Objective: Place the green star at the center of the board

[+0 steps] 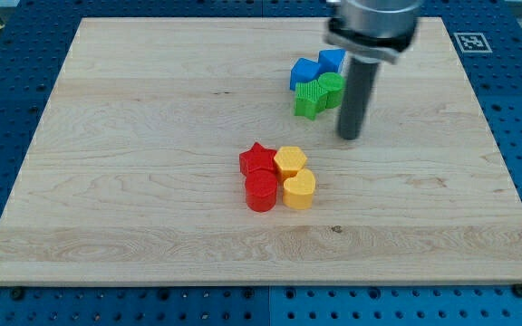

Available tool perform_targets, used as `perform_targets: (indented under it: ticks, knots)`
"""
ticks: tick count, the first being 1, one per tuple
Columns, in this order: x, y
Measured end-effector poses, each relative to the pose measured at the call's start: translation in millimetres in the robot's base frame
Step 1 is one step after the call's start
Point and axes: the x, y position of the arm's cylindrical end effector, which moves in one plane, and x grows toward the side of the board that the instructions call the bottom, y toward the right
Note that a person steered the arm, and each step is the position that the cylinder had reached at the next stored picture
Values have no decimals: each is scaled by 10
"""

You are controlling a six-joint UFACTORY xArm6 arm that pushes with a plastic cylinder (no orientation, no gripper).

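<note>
The green star (310,99) lies on the wooden board (152,136) right of centre toward the view's top. It touches a second green block (331,88) on its right. Two blue blocks (304,71) (332,61) sit just above them in the same cluster. My tip (349,136) rests on the board just to the right of and below the green star, a short gap away from it. The rod rises to the arm's grey end (372,23) at the view's top.
Near the board's centre sits a tight cluster: a red star (258,160), a red round block (261,192), a yellow hexagon (290,161) and a yellow heart-like block (299,190). A marker tag (470,41) is at the board's upper right corner.
</note>
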Motion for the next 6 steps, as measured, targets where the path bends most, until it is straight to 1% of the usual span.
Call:
perform_targets:
  ticks: [1,2,3,4,5,6]
  knots:
    - [-123,361]
    - [-607,307]
    - [-807,124]
    - [-769,-99]
    - [-607,-450]
    - [-324,-757]
